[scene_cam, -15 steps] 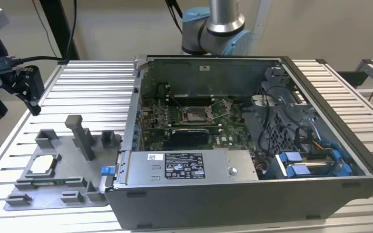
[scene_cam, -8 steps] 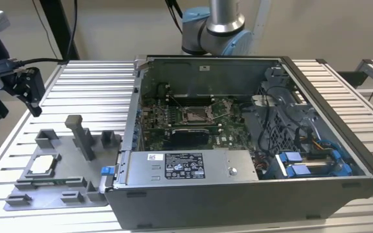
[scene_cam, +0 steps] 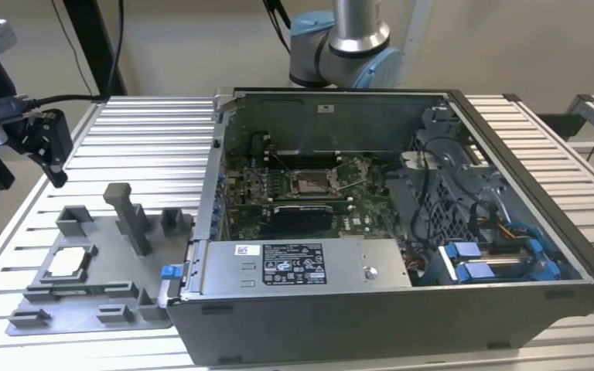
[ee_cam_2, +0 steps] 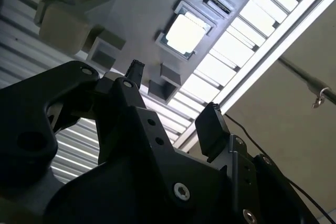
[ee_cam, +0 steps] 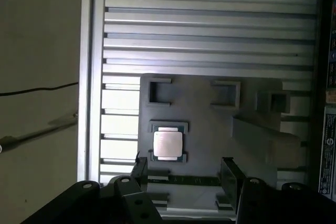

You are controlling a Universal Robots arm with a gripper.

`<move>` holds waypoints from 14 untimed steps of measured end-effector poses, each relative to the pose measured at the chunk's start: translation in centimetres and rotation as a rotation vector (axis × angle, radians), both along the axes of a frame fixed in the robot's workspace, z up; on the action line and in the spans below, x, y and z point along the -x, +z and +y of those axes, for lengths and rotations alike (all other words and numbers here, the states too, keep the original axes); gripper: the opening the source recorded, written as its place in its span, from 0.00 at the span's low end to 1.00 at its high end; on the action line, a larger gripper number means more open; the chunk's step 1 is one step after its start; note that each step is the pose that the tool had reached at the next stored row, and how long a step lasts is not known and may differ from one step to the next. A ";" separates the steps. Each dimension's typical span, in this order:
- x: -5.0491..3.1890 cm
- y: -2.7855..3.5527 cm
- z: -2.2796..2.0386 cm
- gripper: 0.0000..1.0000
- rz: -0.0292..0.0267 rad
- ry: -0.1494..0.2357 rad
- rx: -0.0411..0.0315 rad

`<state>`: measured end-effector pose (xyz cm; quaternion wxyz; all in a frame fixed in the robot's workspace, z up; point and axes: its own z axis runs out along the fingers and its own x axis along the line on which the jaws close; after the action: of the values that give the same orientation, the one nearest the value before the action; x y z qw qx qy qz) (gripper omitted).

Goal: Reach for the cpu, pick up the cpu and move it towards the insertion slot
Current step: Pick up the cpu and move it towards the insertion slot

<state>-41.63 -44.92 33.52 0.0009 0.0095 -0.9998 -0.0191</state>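
Note:
The cpu point(scene_cam: 67, 263) is a small silvery square lying flat in a recess of the grey fixture plate point(scene_cam: 80, 321), at the exterior view's left. In both wrist views the cpu point(ee_cam_2: 185, 33) point(ee_cam: 168, 144) shines bright between grey frame pieces. My gripper point(scene_cam: 52, 166) hangs well above and behind the plate, apart from the chip. Its black fingers point(ee_cam: 231, 174) stand open with nothing between them; the gripper point(ee_cam_2: 173, 98) point(ee_cam: 185, 171) has the chip well below its fingertips. The insertion slot point(scene_cam: 312, 183), a metal-framed square socket, sits on the green motherboard inside the open computer case.
Grey blocks and a tall upright post point(scene_cam: 132, 216) rise from the fixture plate near the cpu. The open computer case point(scene_cam: 524, 193) takes up the table's middle and right, with a power supply point(scene_cam: 297, 267) at its front. The ribbed table's edge point(ee_cam: 86, 77) runs close to the plate.

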 end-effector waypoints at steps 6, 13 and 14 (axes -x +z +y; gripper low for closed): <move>0.00 -0.34 0.00 1.00 0.0000 0.000 0.0000; 0.00 -0.97 0.00 1.00 0.0000 0.000 0.0000; 0.00 -1.09 0.00 1.00 0.0000 0.000 -0.0001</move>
<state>-41.64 -44.92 32.44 0.0009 0.0095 -0.9998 -0.0191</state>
